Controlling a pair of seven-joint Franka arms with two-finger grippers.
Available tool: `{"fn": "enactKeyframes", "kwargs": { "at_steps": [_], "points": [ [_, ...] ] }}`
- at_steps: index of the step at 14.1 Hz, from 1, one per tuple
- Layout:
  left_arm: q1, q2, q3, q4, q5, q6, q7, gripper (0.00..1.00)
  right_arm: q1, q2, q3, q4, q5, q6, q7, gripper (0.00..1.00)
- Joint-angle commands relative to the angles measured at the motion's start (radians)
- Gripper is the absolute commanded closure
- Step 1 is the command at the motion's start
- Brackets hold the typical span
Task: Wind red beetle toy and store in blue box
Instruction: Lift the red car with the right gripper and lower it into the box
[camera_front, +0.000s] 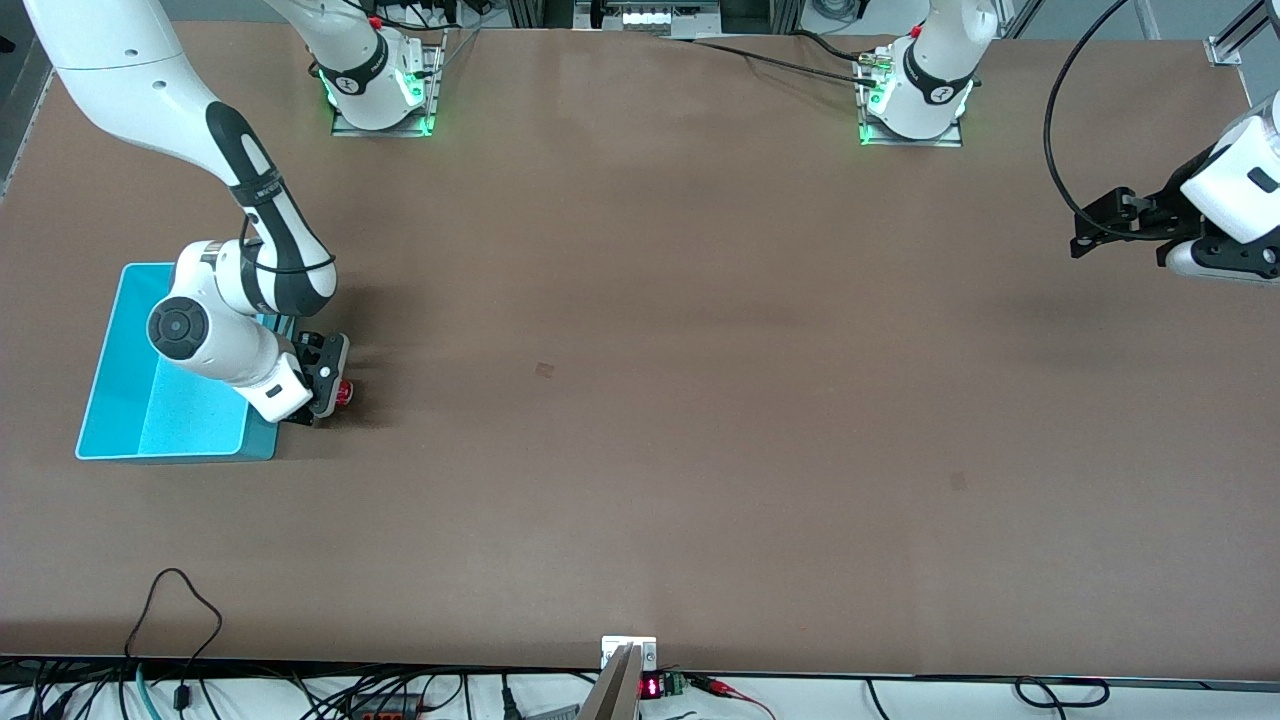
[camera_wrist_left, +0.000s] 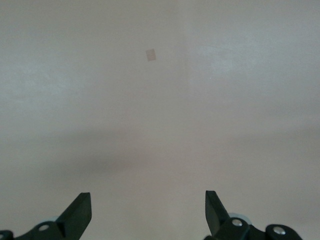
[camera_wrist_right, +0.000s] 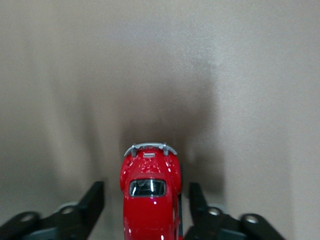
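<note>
Now the right gripper (camera_front: 338, 392) closes around the red beetle toy (camera_wrist_right: 150, 200), at three o'clock of the blue box (camera_front: 110, 400). Fingers not touching yet; it might roll away. Left gripper (camera_wrist_left: 148, 210) waits, wide apart.

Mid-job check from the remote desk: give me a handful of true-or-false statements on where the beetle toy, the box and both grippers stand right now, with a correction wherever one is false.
1. The red beetle toy lies inside the blue box. False: it is on the table beside the box, toward the left arm's end.
2. The right gripper has the toy between its fingers. True, though gaps still show on both sides of the car.
3. The left gripper is shut on something. False: it is open and holds nothing.
4. The left gripper waits above bare table at the left arm's end. True.
5. The toy's silvery bumper points away from the right wrist camera. True.
</note>
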Motion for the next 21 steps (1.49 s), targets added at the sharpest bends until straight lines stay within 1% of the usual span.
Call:
{"fn": "enactKeyframes", "kwargs": {
  "at_steps": [1,2,4,7,8,10,12,13,14,17,19,20,21],
  "points": [
    [-0.006,0.013,-0.008,0.026,0.001,-0.011,0.015,0.0,-0.006,-0.023,0.003,-0.006,-0.016,0.009,-0.003,0.71],
    [-0.006,0.013,-0.008,0.026,0.001,-0.011,0.015,0.0,-0.006,-0.025,0.003,-0.006,-0.016,0.009,-0.004,0.77],
    [-0.003,0.013,-0.008,0.026,0.001,-0.011,0.015,0.0,0.003,-0.052,0.003,-0.003,-0.01,0.007,0.003,0.81],
    [-0.002,0.013,-0.008,0.025,0.001,-0.011,0.015,0.0,0.018,-0.107,0.006,0.03,0.01,0.0,0.032,0.83],
    [-0.002,0.013,-0.008,0.026,0.001,-0.009,0.015,0.0,0.02,-0.12,0.006,0.055,0.047,-0.005,0.051,0.83],
    [-0.002,0.013,-0.008,0.025,0.001,-0.008,0.015,0.0,0.017,-0.14,0.005,0.095,0.198,-0.025,0.051,0.83],
    [-0.002,0.016,-0.008,0.025,0.001,-0.008,0.015,0.0,0.009,-0.152,-0.001,0.128,0.373,-0.025,0.06,0.83],
    [-0.002,0.016,-0.008,0.026,0.001,-0.009,0.015,0.0,0.007,-0.161,-0.007,0.136,0.439,-0.022,0.084,0.83],
    [-0.002,0.017,-0.008,0.026,0.001,-0.006,0.015,0.0,-0.014,-0.166,-0.015,0.136,0.478,-0.02,0.161,0.83],
    [-0.002,0.017,-0.008,0.026,0.003,-0.008,0.015,0.0,-0.087,-0.167,-0.017,0.132,0.467,-0.026,0.443,0.84],
    [-0.002,0.017,-0.008,0.026,0.003,-0.006,0.015,0.0,-0.15,-0.166,-0.017,0.133,0.466,-0.089,0.659,0.84],
    [-0.002,0.017,-0.008,0.026,0.003,-0.008,0.015,0.0,-0.178,-0.167,-0.017,0.135,0.449,-0.124,0.712,0.85],
    [-0.002,0.017,-0.008,0.026,0.003,-0.006,0.015,0.0,-0.202,-0.167,-0.017,0.135,0.426,-0.144,0.723,0.86]
  ]
}}
